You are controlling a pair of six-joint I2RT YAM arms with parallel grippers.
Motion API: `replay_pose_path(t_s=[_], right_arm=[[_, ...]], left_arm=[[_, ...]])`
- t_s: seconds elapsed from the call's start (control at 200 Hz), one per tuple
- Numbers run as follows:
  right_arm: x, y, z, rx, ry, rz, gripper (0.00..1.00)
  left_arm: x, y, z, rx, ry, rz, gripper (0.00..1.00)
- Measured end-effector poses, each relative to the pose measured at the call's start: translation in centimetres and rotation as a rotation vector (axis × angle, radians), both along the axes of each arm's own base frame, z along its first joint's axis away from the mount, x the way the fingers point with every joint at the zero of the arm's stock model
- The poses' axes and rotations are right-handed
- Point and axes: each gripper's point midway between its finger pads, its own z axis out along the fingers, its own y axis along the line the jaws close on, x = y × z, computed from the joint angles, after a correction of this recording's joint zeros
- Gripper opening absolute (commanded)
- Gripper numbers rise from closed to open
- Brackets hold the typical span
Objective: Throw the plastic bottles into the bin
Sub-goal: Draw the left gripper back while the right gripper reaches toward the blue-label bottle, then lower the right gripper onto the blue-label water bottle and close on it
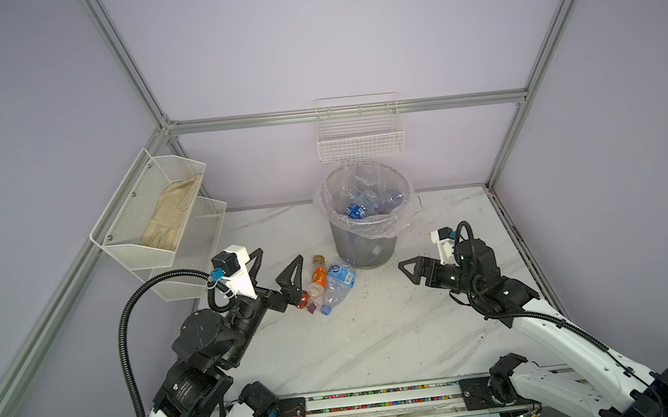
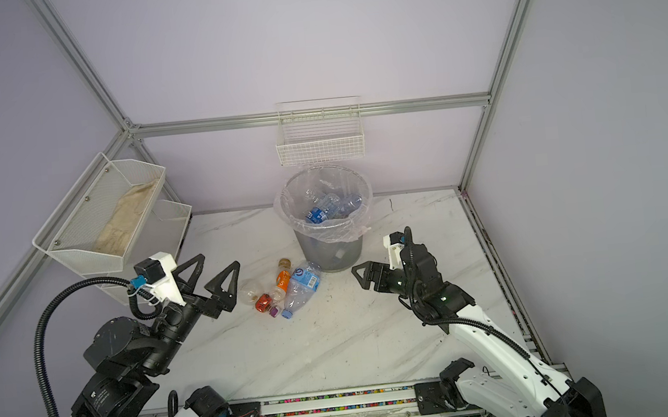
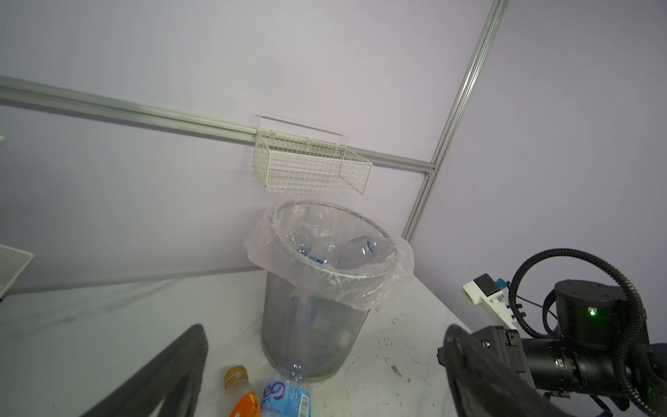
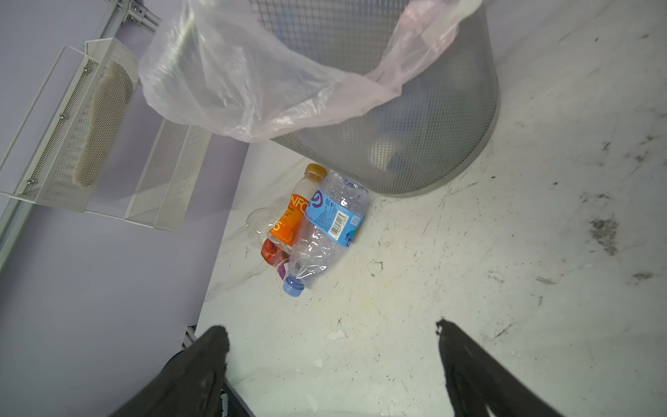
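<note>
On a white table, veined with grey and marked by dark scuffs and smears, a tight heap of plastic bottles is laid just beside the foot of the bin, on its left in both top views. Three are made out: a crushed blue-labelled bottle with a blue cap, an orange-labelled bottle with a brown cap pressed against it, and a red-labelled bottle partly tucked under the other two. Whether the blue-labelled bottle touches the bin cannot be told. The bin, made of grey mesh, is stood at the back of the table near the rear wall, and a clear liner is folded over its rim. More bottles are seen inside it, piled close to the rim.

The space is closed in by pale lilac walls braced with aluminium rails. A white wire basket is hung on the rear rail directly above the bin. A two-tier mesh shelf is fixed to the left wall, and a beige cloth is laid in its upper tier.

The left gripper is held just left of the heap, its fingers spread wide with nothing between them. The right gripper is held right of the bin, well apart from the heap and turned toward it. In its wrist view the two fingers are shown spread, with only bare table between them.
</note>
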Motion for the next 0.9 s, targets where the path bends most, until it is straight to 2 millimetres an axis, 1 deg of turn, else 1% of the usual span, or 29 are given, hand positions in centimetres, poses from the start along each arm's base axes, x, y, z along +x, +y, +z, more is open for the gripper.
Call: replay_pose_path(t_s=[0.065,0.165,0.255,0.305,0.395,0.46,0.565,0.665,0.77,0.9], right_arm=[[-0.2,1.0,-0.9,0.007,0.024,0.017,0.88],[-0.6,2.9,-2.4,0.007,0.061,0.05,0.87],[-1.1,5.1,-3.8,-0.001,0.096,0.079,0.85],[-1.3,6.2,-5.0,-0.016,0.122,0.089,0.85],[-1.5,7.7,-7.1,-0.056,0.172,0.079,0.82],[-1.3,8.6,-8.1,-0.08,0.2,0.061,0.82],[-0.4,10.5,-8.8,-0.113,0.228,0.016,0.83],[0.5,12.7,-8.8,-0.129,0.23,-0.02,0.86],[0.6,15.1,-9.1,-0.151,0.24,-0.051,0.91],[0.9,17.1,-9.8,-0.187,0.257,-0.098,0.96]], left_arm=[[0.0,0.1,-2.2,-0.003,0.051,0.004,1.0],[-0.2,0.3,-4.8,-0.025,0.115,0.006,0.99],[-0.4,0.4,-6.8,-0.045,0.168,0.006,0.98],[-0.5,0.5,-8.0,-0.056,0.201,0.007,0.98],[-0.7,0.4,-9.8,-0.072,0.251,0.002,0.97],[-0.9,0.5,-10.9,-0.084,0.28,0.0,0.97],[-1.4,0.6,-12.2,-0.108,0.314,-0.005,0.96],[-1.9,0.8,-13.0,-0.135,0.338,-0.011,0.95],[-2.3,1.0,-13.7,-0.162,0.359,-0.013,0.95],[-2.7,1.2,-14.4,-0.172,0.39,-0.015,0.94]])
